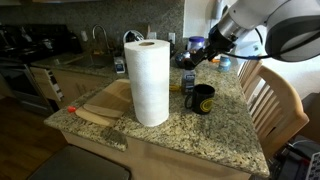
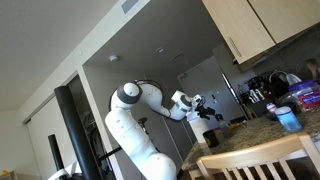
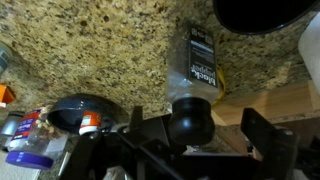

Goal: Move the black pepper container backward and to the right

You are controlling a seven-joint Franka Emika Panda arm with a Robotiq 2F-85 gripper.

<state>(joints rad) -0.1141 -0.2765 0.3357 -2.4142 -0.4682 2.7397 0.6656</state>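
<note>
Looking down through the wrist view, I find the black pepper container (image 3: 203, 68) a little right of the middle of the frame. It sits on the speckled granite counter (image 3: 90, 50), with its label readable and its dark cap turned toward me. My gripper (image 3: 192, 128) is spread wide and has hold of nothing. One finger shows at each side of the cap along the bottom edge, and as far as I can judge neither touches it.

The black mug (image 3: 260, 12) sits just beyond the container, at the upper right edge of the frame. A small blue-capped container (image 3: 28, 145) is well apart, at the lower left. In an exterior view my gripper (image 1: 197, 52) hangs in the upper right, above the mug (image 1: 203, 98), and the paper towel roll (image 1: 150, 82) stands in the middle. There I can also pick out the pepper container.

I judge the step in hand to be the approach and grasp. To do it well, I should come lower until the pads face the body under the cap and keep the container centred. Then I should close gently, lift only a little and stay clear of the mug
</note>
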